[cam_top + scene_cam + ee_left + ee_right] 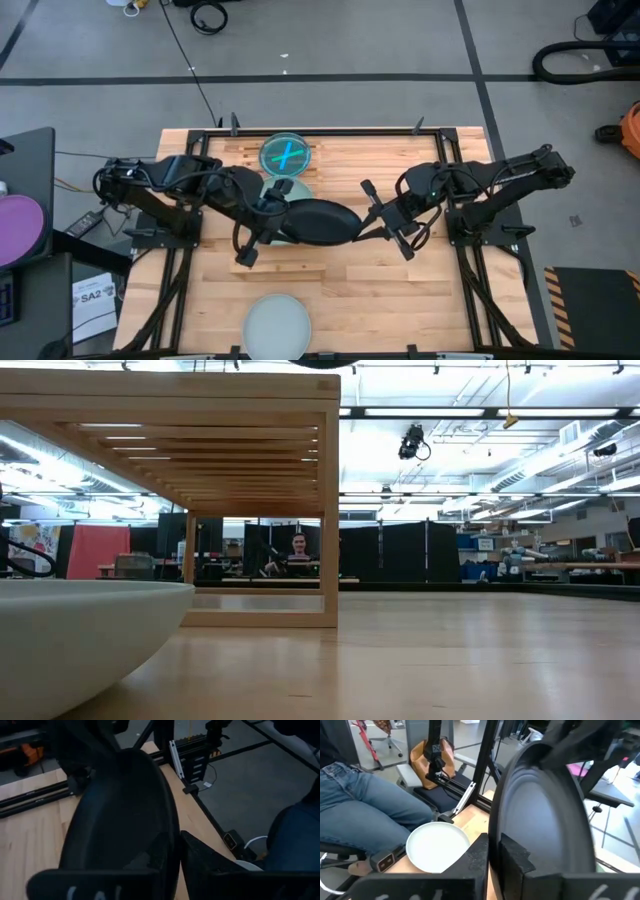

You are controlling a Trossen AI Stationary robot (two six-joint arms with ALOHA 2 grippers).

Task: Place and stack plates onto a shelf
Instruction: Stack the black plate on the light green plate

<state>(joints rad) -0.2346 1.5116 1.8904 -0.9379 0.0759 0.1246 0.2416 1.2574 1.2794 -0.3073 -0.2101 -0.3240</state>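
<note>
A large dark plate (pixel 318 222) hangs over the middle of the table between both grippers. My left gripper (pixel 272 212) is shut on its left rim and my right gripper (pixel 372 222) on its right rim. The light-wood slatted shelf (pixel 200 420) stands below it, and only the plate's underside (pixel 320 363) shows above the shelf top. A pale mint-green plate (pixel 283 187) peeks out from beneath the dark plate on the far side. A blue plate (pixel 287 154) lies flat farther back. A whitish plate (pixel 278 325) lies flat by the near edge. My left gripper pinches the dark plate's left rim (pixel 172 845) between its two fingers, coming at a downward slant from the table's left. The plate is lifted clear and tilted. My right gripper pinches the opposite, right rim (pixel 495 840) between its two fingers (pixel 517 855), coming level from the table's right. The plate stands tilted in the hold, clear of the table.
A whitish plate (pixel 80 630) fills the low view's foreground at the left. A person in jeans (pixel 365 805) sits close to the table's near edge. Black frame rails (pixel 470 250) run along the table's sides. Bare planks (pixel 400 300) lie at near right.
</note>
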